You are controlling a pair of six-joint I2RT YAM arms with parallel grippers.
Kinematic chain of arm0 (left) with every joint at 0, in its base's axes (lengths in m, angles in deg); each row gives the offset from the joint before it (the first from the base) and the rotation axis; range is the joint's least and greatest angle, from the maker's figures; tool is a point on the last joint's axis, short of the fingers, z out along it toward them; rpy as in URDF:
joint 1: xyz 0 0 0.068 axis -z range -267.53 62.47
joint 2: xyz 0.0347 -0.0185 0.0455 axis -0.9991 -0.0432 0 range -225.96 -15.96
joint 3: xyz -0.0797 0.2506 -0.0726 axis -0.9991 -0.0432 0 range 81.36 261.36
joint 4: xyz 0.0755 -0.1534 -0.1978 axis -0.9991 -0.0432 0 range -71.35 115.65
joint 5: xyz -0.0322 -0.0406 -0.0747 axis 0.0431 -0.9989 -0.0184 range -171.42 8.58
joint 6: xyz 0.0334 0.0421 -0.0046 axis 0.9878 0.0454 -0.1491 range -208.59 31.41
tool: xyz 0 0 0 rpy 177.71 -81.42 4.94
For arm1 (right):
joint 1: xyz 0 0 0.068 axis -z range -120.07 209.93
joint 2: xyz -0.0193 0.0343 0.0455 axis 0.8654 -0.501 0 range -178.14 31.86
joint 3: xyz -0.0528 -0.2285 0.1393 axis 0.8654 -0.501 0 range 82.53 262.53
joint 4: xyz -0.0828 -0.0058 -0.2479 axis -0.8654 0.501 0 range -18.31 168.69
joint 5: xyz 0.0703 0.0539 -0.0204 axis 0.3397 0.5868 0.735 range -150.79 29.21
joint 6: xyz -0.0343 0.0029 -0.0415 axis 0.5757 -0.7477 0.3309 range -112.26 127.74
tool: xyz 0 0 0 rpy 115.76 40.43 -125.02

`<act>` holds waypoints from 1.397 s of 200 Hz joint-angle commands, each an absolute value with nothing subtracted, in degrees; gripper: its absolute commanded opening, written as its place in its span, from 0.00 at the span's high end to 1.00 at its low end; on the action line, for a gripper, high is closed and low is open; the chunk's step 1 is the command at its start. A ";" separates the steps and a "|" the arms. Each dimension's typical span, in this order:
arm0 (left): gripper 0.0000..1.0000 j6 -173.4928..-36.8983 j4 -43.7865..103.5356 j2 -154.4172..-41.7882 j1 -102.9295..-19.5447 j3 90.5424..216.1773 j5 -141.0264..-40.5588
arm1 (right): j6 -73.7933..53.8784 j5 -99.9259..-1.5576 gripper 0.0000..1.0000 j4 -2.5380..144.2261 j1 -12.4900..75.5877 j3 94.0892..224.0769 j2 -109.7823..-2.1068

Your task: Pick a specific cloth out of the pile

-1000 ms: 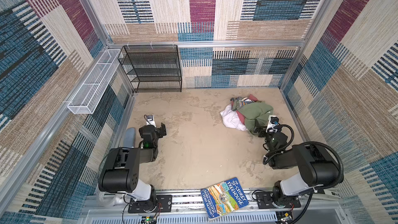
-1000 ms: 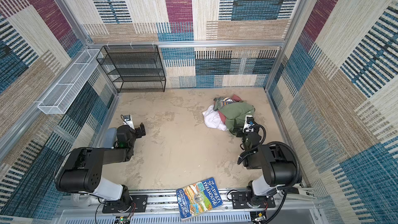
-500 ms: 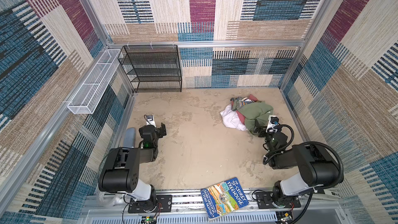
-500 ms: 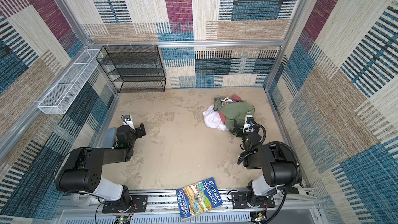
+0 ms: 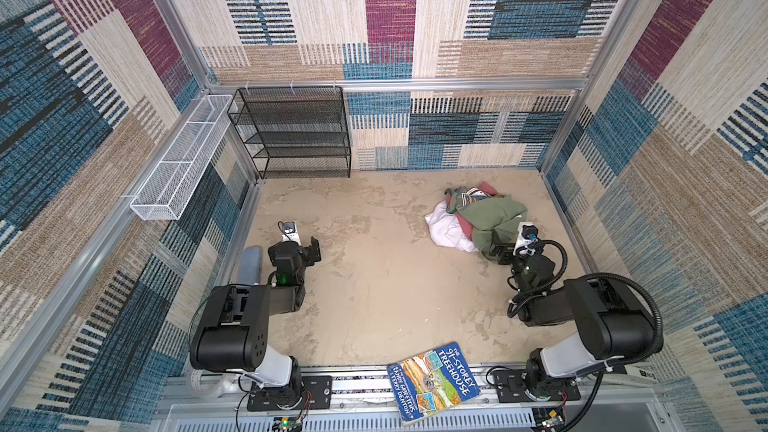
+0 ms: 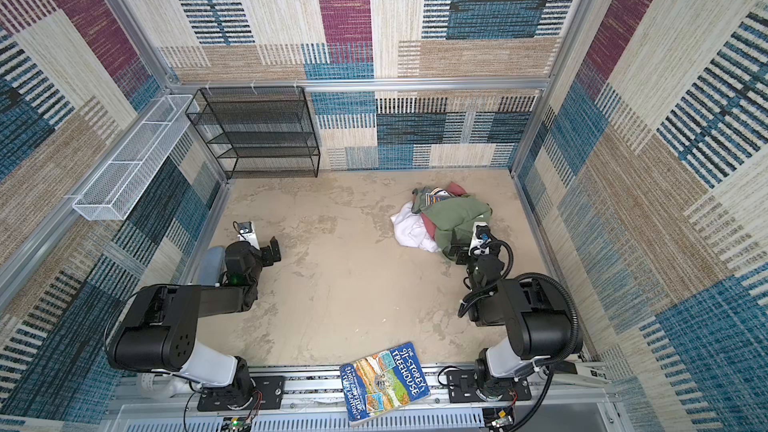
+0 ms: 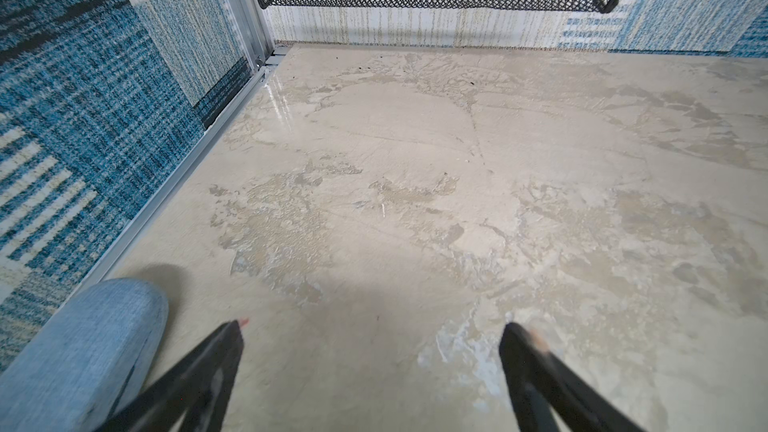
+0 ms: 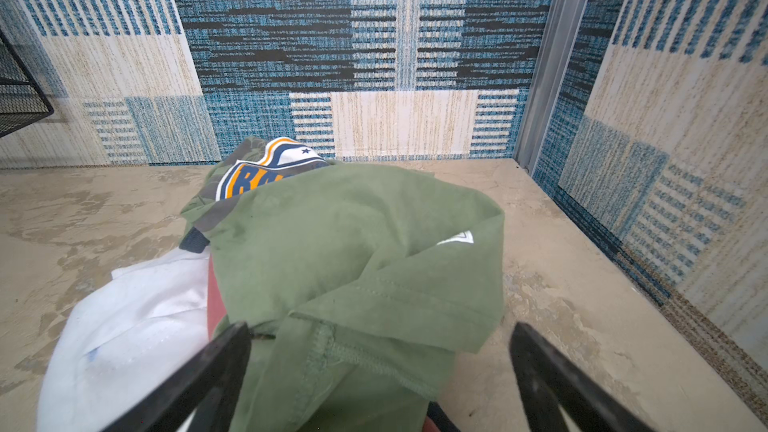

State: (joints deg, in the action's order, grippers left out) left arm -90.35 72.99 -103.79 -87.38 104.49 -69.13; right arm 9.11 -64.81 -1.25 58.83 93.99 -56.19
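White cloth point(image 5: 446, 229) lies at the pile's point(image 5: 478, 209) edge, partly tucked under the olive green garment point(image 5: 490, 218). Right gripper point(image 8: 380, 326), jaws wide and empty, hangs just beside the pile, over that green garment. Left gripper point(image 7: 372, 324), also wide and empty, hangs well apart from the pile above the bare desk point(image 5: 374, 284).

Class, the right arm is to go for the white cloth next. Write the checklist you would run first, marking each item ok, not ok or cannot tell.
1. Right gripper open: ok.
2. Cloth visible: ok, at the edge of the pile.
3. Right gripper aimed at cloth: not ok, the green garment lies ahead of it.
4. Cloth free of other garments: not ok, the green garment lies partly over it.
5. Left gripper open, away from pile: ok.
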 commanded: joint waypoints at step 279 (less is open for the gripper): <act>0.35 -104.56 21.88 -87.54 -72.28 127.21 -72.65 | -2.79 -66.54 0.38 62.00 35.63 129.90 -55.09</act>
